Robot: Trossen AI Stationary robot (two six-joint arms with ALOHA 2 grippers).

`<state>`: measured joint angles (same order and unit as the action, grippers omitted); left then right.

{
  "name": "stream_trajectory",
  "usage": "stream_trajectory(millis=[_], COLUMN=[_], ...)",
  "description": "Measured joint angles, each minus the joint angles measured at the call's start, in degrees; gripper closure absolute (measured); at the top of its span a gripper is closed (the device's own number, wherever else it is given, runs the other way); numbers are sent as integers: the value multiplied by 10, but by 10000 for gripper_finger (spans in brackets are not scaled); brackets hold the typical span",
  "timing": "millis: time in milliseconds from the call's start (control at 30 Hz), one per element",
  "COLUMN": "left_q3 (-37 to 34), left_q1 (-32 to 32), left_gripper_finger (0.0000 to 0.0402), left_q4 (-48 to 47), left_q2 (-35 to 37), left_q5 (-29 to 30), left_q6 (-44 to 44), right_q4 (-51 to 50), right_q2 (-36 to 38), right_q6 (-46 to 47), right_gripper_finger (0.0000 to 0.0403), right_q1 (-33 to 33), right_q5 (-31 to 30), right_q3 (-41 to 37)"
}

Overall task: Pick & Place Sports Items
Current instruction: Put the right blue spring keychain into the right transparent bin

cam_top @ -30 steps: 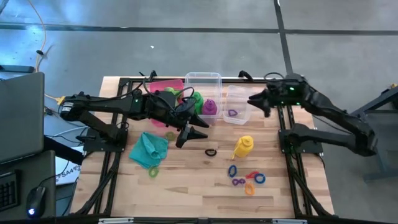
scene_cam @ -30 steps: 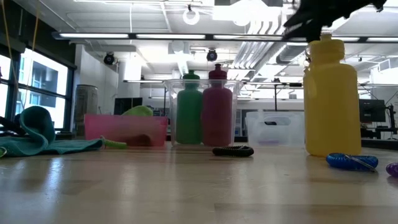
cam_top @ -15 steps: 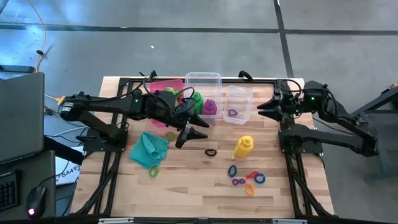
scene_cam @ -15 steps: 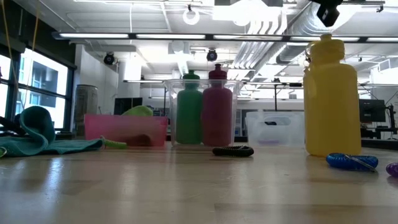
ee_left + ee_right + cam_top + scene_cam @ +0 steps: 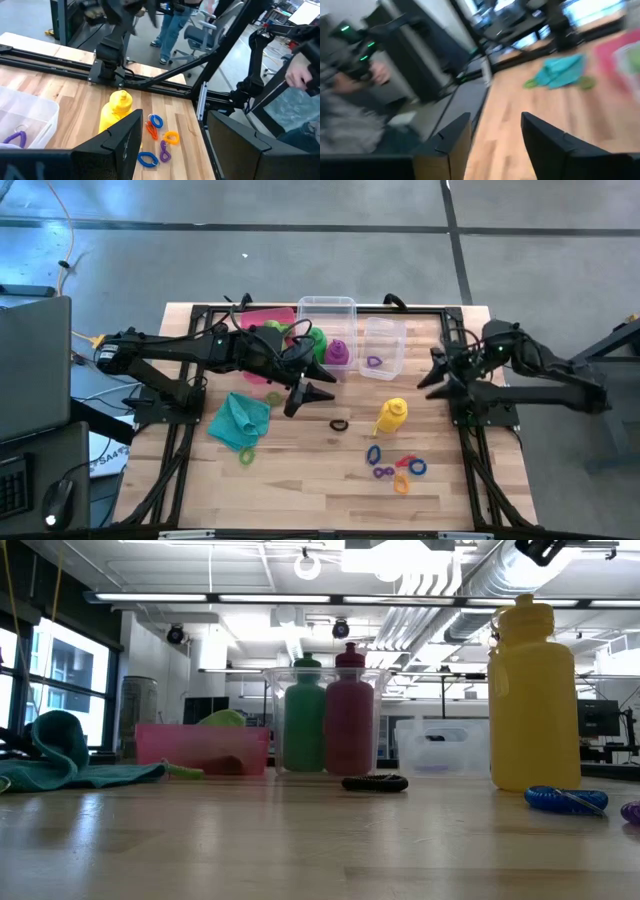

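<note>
Sports items, table, left arm idle, right arm moving.
Yellow bottle (image 5: 391, 416) upright mid-table; green bottle (image 5: 315, 342) and purple bottle (image 5: 337, 352) binned at far edge. Left gripper (image 5: 309, 396) and right gripper (image 5: 436, 373) parted, empty.

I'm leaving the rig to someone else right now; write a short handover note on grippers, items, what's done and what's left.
Left gripper: open, empty, over mid-table.
Right gripper: open, empty, at the right edge.
Done: green bottle and purple bottle in the tall clear bin; one ring in the small clear bin; lime cloth in the pink bin.
Left: yellow bottle, teal cloth, loose rings.
</note>
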<state>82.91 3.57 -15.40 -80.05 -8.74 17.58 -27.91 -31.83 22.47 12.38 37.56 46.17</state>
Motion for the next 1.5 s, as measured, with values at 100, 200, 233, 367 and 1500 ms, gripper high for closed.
stream_trajectory(millis=[100, 200, 233, 367, 1500], left_q3=[0, 0, 0, 0, 0], left_q1=[0, 0, 0, 0, 0], left_gripper_finger=[186, 186, 186, 186, 186], left_q4=[0, 0, 0, 0, 0], left_q2=[0, 0, 0, 0, 0], left_q5=[0, 0, 0, 0, -1], left_q6=[0, 0, 0, 0, 0], right_q4=[-34, -78, -92, -129, -228], right_q2=[-6, -13, -16, -31, -345], right_q6=[3, 2, 0, -2, 113], right_gripper_finger=[218, 216, 216, 221, 222], right_q1=[-34, -72, -86, -145, -560], right_q5=[24, 34, 33, 17, -302], right_q3=[0, 0, 0, -1, -1])
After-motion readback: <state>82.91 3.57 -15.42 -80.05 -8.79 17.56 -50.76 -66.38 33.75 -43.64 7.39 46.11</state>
